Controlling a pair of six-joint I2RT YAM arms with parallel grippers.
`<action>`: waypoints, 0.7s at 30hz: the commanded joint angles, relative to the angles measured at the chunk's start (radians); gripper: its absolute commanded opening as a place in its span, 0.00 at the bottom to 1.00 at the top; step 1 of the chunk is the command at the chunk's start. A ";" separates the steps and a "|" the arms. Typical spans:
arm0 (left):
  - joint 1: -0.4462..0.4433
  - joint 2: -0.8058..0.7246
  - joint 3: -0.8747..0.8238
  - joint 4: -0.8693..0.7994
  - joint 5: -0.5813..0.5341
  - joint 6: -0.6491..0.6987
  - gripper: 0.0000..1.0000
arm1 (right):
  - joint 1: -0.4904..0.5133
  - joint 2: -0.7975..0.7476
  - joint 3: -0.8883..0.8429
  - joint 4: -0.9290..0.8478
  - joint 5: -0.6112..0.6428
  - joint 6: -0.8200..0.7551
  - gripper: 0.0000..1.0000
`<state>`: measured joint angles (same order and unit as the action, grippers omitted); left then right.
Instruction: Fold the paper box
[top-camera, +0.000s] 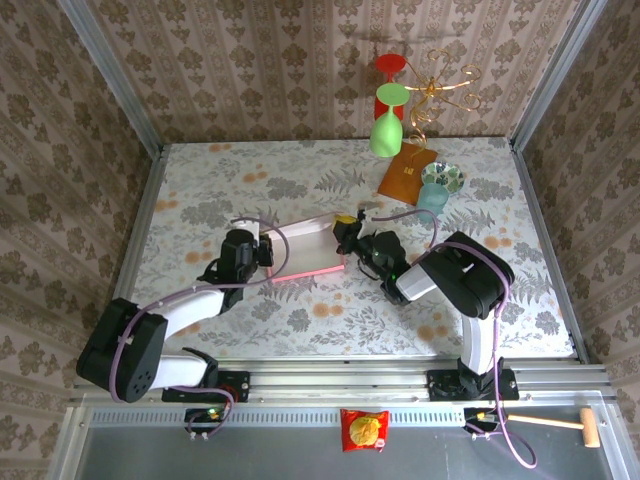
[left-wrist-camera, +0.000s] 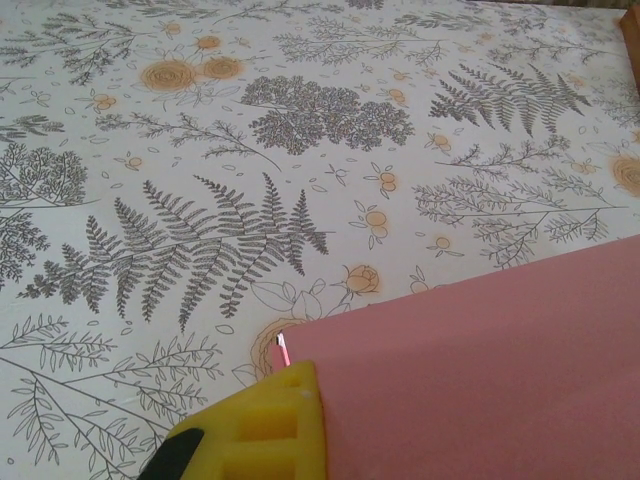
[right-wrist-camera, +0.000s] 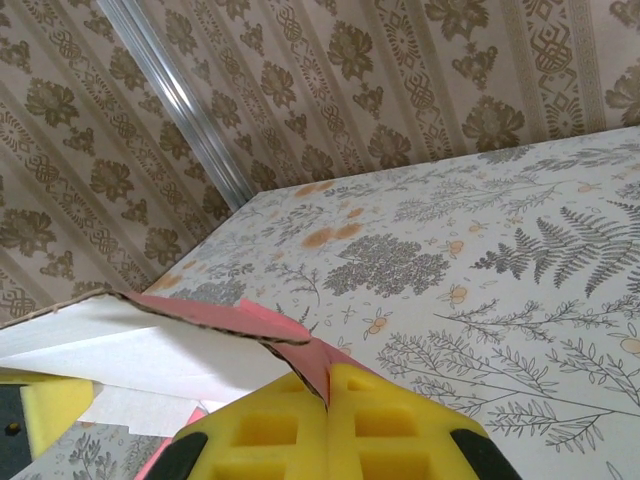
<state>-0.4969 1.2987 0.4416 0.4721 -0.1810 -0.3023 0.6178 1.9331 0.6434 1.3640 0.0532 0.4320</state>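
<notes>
The paper box (top-camera: 308, 247) is a pink cardboard piece with a whitish inside, held up over the middle of the table between my two grippers. My left gripper (top-camera: 268, 250) is shut on its left end. In the left wrist view a yellow finger (left-wrist-camera: 265, 425) presses against the pink panel (left-wrist-camera: 480, 360), which hides the other finger. My right gripper (top-camera: 346, 236) is shut on the right end. In the right wrist view both yellow fingers of the gripper (right-wrist-camera: 328, 388) pinch a pink flap (right-wrist-camera: 318, 358), and the white inside (right-wrist-camera: 130, 350) spreads to the left.
At the back right lie an orange-brown packet (top-camera: 407, 172), a teal cup with a patterned dish (top-camera: 437, 185), hanging green (top-camera: 385, 135) and red (top-camera: 390, 66) glasses and a gold wire stand (top-camera: 440, 88). A snack bag (top-camera: 364, 430) and wooden mallet (top-camera: 565, 424) rest on the front ledge.
</notes>
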 joint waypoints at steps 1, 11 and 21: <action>-0.019 -0.029 -0.032 0.103 0.082 -0.077 0.00 | 0.012 0.046 -0.035 -0.064 0.055 0.034 0.02; -0.033 -0.035 -0.026 0.087 0.064 -0.116 0.00 | 0.016 -0.049 -0.012 -0.242 0.117 0.145 0.02; -0.037 -0.050 0.060 -0.005 0.034 -0.181 0.00 | 0.048 -0.097 0.135 -0.489 0.204 0.247 0.00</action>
<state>-0.5175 1.2797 0.4469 0.4408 -0.2096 -0.4049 0.6559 1.8256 0.7586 1.0489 0.1764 0.5911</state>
